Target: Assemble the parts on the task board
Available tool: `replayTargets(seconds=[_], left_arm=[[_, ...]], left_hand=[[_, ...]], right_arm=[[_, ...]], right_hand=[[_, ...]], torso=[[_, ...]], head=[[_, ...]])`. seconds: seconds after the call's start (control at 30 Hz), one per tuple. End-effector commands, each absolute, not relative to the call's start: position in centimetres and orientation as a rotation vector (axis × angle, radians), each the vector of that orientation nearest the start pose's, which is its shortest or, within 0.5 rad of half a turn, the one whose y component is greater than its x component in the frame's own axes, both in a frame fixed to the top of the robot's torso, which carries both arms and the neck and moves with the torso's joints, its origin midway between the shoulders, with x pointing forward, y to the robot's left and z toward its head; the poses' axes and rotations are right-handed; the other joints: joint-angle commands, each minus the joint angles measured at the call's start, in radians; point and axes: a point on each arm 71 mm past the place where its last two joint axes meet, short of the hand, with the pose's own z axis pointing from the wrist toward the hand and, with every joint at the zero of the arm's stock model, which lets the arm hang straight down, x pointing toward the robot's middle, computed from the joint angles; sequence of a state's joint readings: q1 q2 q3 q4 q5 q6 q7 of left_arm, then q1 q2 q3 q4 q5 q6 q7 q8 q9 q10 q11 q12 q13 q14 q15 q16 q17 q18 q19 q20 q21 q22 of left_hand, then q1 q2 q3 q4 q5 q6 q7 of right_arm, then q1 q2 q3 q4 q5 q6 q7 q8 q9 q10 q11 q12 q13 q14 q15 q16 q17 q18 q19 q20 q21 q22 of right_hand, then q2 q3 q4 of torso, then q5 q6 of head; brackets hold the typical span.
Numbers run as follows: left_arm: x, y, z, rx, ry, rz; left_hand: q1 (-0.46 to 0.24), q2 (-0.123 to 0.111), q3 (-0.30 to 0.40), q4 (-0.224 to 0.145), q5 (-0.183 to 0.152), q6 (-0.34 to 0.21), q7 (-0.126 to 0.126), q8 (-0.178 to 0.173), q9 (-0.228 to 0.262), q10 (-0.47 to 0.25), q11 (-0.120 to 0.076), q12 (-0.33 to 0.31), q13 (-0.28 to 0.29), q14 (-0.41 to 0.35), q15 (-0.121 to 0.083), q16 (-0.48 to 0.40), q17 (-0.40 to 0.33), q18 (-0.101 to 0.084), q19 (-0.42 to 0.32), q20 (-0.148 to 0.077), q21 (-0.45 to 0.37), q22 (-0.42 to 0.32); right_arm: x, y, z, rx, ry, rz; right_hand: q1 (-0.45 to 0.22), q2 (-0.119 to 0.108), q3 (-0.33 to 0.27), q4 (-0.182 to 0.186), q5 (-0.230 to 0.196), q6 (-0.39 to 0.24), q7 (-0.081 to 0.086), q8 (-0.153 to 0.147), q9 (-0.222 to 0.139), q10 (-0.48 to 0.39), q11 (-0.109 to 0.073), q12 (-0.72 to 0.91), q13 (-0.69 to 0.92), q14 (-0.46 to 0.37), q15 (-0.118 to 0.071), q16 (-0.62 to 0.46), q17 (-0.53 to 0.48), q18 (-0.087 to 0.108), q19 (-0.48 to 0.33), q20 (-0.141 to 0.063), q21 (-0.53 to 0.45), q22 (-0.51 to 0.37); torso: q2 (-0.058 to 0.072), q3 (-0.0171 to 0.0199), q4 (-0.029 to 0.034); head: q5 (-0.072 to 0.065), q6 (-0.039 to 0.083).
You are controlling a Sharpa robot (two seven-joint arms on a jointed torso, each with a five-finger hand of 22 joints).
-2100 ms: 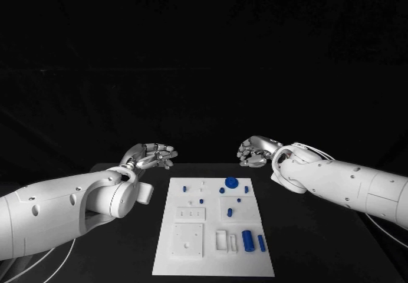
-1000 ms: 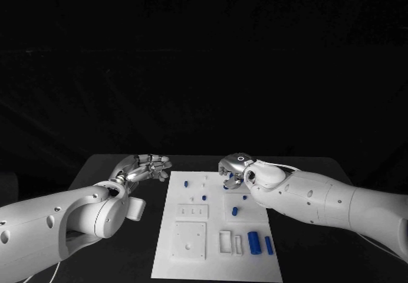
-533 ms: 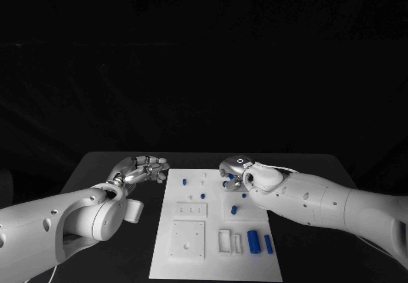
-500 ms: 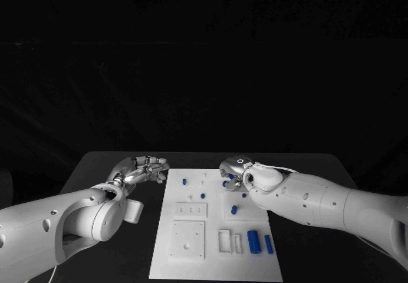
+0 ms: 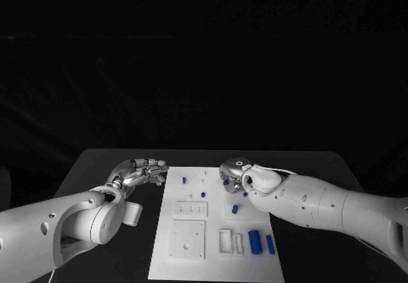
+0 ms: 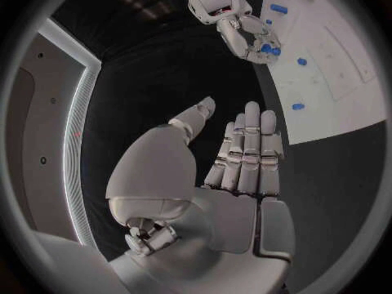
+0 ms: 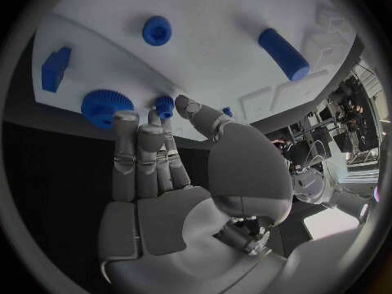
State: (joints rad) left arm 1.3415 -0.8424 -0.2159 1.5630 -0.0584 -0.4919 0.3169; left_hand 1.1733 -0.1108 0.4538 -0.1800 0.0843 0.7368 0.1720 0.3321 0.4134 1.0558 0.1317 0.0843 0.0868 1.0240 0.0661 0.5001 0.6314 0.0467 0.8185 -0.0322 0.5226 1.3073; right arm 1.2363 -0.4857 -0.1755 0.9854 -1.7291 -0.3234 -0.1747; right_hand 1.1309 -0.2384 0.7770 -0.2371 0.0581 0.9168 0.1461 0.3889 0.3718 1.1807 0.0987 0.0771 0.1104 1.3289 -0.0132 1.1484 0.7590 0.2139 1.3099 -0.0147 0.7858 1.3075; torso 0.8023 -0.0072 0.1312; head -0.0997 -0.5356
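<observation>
A: The left hand (image 5: 140,171) waits beside the task board (image 5: 196,250), fingers straight, holding nothing.

B: The right hand (image 5: 232,173), fingers spread and empty, hovers over the blue gear (image 7: 101,107) at the board's far end. It looks light, rigid and slick; pinch its toothed rim.

The right hand (image 5: 233,172) hides the task board (image 5: 213,259)'s far corner in the head view. Whether its fingertips (image 7: 185,102) touch the small blue part (image 7: 164,105) just beside them cannot be told.

head view overhead, wrist views close, sharing task board (image 5: 213,236)
</observation>
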Motion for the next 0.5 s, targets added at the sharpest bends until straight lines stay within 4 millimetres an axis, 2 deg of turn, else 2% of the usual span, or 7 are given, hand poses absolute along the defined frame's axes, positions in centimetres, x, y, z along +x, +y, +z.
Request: replayTargets(seconds=[0.03,0.37,0.4,0.43,0.5], left_arm=[[48.67,20.75,-17.42,-1.025,1.499,-1.319],[48.72,20.81,-17.44,-1.026,1.5,-1.318],[48.72,20.82,-17.45,-1.027,1.501,-1.317],[48.73,20.84,-17.46,-1.028,1.501,-1.316],[48.74,20.83,-17.47,-1.028,1.502,-1.316]], left_hand=[[-0.011,-0.002,0.002,-0.004,-0.005,0.004,-0.001,-0.004,-0.001,-0.002,-0.001,-0.004,-0.002,0.005,-0.003,-0.004,0.002,0.021,-0.001,-0.004,0.006,0.014],[-0.013,-0.002,0.003,-0.004,-0.006,0.004,0.0,-0.004,-0.002,-0.002,-0.001,-0.005,-0.002,0.005,-0.003,-0.004,0.002,0.021,-0.001,-0.004,0.006,0.014],[-0.014,-0.002,0.003,-0.004,-0.006,0.004,0.0,-0.004,-0.002,-0.002,-0.001,-0.005,-0.002,0.005,-0.003,-0.004,0.002,0.021,-0.001,-0.004,0.006,0.014],[-0.014,-0.002,0.003,-0.004,-0.006,0.004,0.0,-0.004,-0.002,-0.002,-0.001,-0.005,-0.002,0.005,-0.003,-0.004,0.002,0.021,-0.001,-0.004,0.006,0.014],[-0.014,-0.002,0.003,-0.004,-0.006,0.004,0.0,-0.004,-0.002,-0.002,-0.001,-0.005,-0.002,0.005,-0.003,-0.004,0.002,0.021,-0.001,-0.004,0.006,0.014]], right_arm=[[56.38,-17.41,-23.15,-0.428,1.634,0.211],[56.45,-17.74,-23.18,-0.439,1.633,0.184],[56.44,-17.73,-23.16,-0.44,1.63,0.182],[56.43,-17.71,-23.14,-0.441,1.627,0.182],[56.41,-17.65,-23.04,-0.442,1.613,0.181]], right_hand=[[0.003,0.006,-0.001,0.007,-0.004,0.01,0.0,0.0,0.001,0.013,-0.001,0.001,0.001,-0.007,-0.003,0.005,-0.003,0.048,0.044,-0.04,0.007,0.021],[0.007,0.025,0.008,0.002,-0.007,0.04,-0.012,0.013,0.008,0.057,-0.017,0.017,0.016,-0.01,-0.018,0.015,-0.014,0.048,0.043,-0.043,0.015,0.022],[0.008,0.028,0.01,0.0,-0.007,0.045,-0.014,0.015,0.01,0.062,-0.019,0.019,0.018,-0.011,-0.02,0.016,-0.015,0.048,0.043,-0.043,0.016,0.022],[0.01,0.03,0.012,-0.002,-0.007,0.048,-0.015,0.016,0.011,0.068,-0.021,0.021,0.02,-0.011,-0.022,0.017,-0.016,0.048,0.042,-0.044,0.018,0.022],[0.018,0.038,0.02,-0.008,-0.007,0.057,-0.019,0.02,0.013,0.078,-0.025,0.024,0.025,-0.012,-0.026,0.018,-0.02,0.048,0.044,-0.045,0.023,0.023]], torso=[[0.011,-0.0004,0.0027],[0.021,-0.0004,0.0007],[0.023,-0.0008,0.0014],[0.024,-0.0029,0.0059],[0.025,-0.0033,0.0068]], head=[[0.002,0.0],[0.002,0.007],[0.001,0.008],[-0.003,0.009],[-0.004,0.011]])
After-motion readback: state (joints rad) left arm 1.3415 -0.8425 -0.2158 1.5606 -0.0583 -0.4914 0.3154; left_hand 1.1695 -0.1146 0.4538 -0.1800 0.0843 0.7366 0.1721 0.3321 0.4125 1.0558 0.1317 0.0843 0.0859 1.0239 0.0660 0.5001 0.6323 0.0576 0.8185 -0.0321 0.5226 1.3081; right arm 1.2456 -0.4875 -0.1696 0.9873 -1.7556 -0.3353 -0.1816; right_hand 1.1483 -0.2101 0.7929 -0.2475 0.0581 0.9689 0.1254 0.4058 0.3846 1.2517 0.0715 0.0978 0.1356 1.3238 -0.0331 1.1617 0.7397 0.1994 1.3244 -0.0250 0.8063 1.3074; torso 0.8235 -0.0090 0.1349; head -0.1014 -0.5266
